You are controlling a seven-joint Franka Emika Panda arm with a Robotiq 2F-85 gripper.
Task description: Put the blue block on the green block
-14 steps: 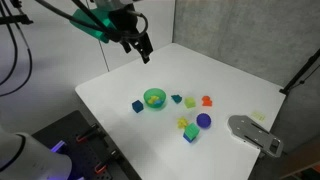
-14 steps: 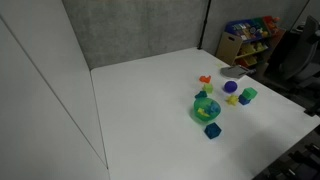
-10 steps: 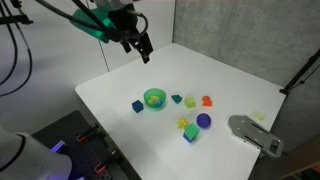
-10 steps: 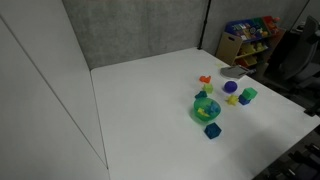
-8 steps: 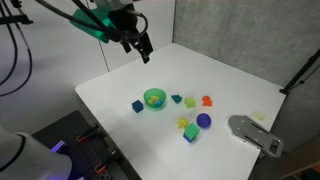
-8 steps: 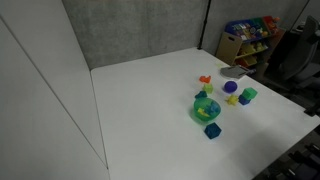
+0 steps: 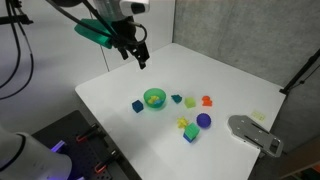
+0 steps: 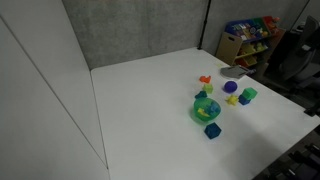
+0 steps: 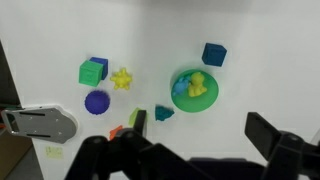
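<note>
One blue block point(image 9: 214, 54) looks small, dark, cubic.

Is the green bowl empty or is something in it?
Not empty: wrist view shows a yellow-green piece lying inside the green bowl.

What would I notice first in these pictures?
A bunch of bright little toys sits on the white table: a green bowl with the blue block beside it, and the green block next to a purple ball. The gripper hangs open in the air, away from the toys, touching nothing.
</note>
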